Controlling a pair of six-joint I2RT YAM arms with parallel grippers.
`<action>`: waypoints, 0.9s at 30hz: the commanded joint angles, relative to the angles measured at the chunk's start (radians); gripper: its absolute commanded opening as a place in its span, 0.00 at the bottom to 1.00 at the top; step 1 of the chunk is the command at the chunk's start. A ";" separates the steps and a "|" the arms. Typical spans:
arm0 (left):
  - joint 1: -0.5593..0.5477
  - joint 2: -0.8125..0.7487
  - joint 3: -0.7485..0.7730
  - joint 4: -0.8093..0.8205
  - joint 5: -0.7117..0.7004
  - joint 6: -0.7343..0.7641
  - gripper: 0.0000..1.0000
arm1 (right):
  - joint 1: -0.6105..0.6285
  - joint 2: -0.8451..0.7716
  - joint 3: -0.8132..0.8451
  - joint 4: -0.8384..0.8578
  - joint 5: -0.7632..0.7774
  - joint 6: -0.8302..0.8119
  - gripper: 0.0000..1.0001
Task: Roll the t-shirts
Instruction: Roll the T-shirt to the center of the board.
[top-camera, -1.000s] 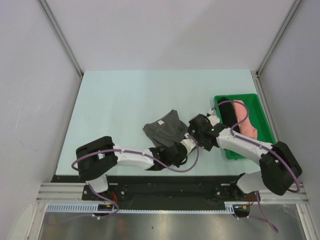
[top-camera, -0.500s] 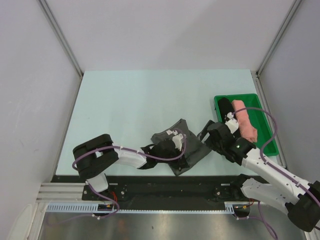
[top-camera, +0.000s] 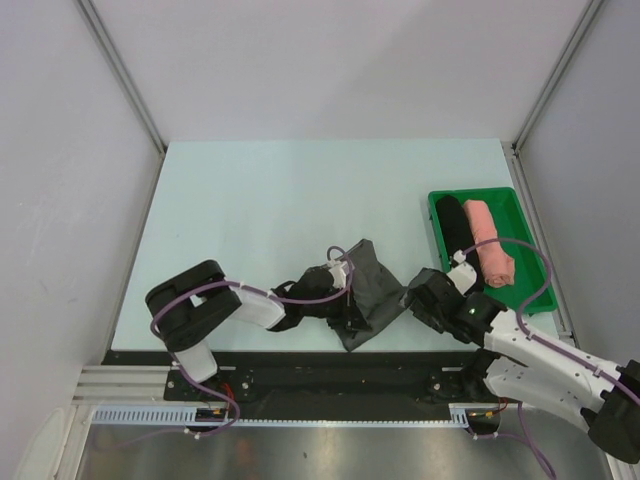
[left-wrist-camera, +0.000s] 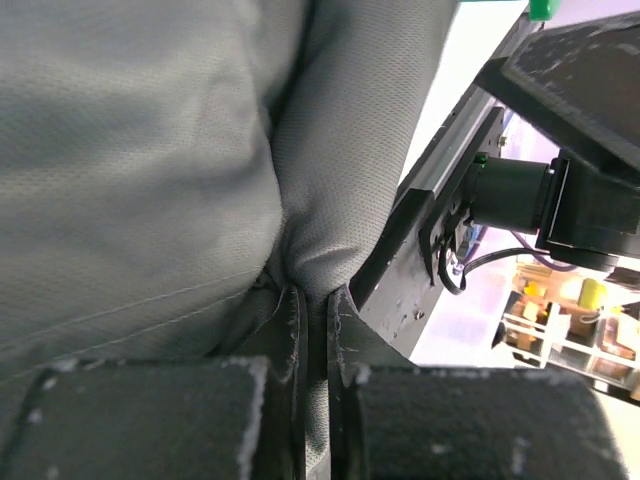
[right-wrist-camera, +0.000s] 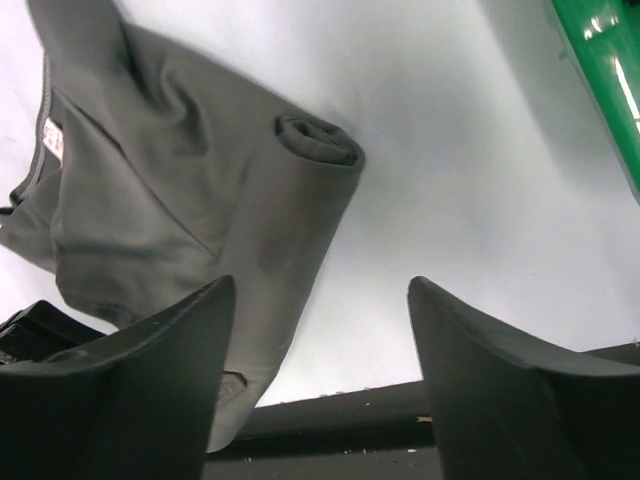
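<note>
Since approx. 1 s ago the grey t-shirt (top-camera: 372, 288) is seen dragged from mid-table toward the near edge of the table (top-camera: 260, 190). It now lies bunched, w/ one corner reaching almost to the front edge. The right gripper (top-camera: 413, 297) is moved a little toward the near edge and kept at the tee's right side. For the task: rolling of this tee is judged already begun. The cloth is prob. being rolled up, while the black roll (top-camera: 454, 222) and pink roll (top-camera: 487, 247) are already laid in the tray.

Left gripper (left-wrist-camera: 315, 300): in the left wrist view the fingers are shown pressed together w/ a fold of grey cloth pinched between them, a detail hidden under the wrist in the top view. In the right wrist view the right gripper's fingers (right-wrist-camera: 150, 380) are shown spread, nothing held, w/ the tee below them & to the left. Only that view shows the small curled corner (right-wrist-camera: 322, 141) and the white neck label (right-wrist-camera: 52, 140). Only the top view shows both rolls in the tray.
</note>
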 joint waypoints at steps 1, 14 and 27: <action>0.036 0.034 0.007 -0.072 0.074 -0.019 0.00 | 0.010 0.021 -0.013 0.061 0.042 0.083 0.70; 0.082 0.066 0.044 -0.165 0.102 0.027 0.02 | 0.018 0.190 -0.011 0.217 0.062 0.138 0.52; 0.083 -0.015 0.132 -0.369 0.013 0.205 0.27 | -0.051 0.325 0.064 0.142 0.010 0.155 0.18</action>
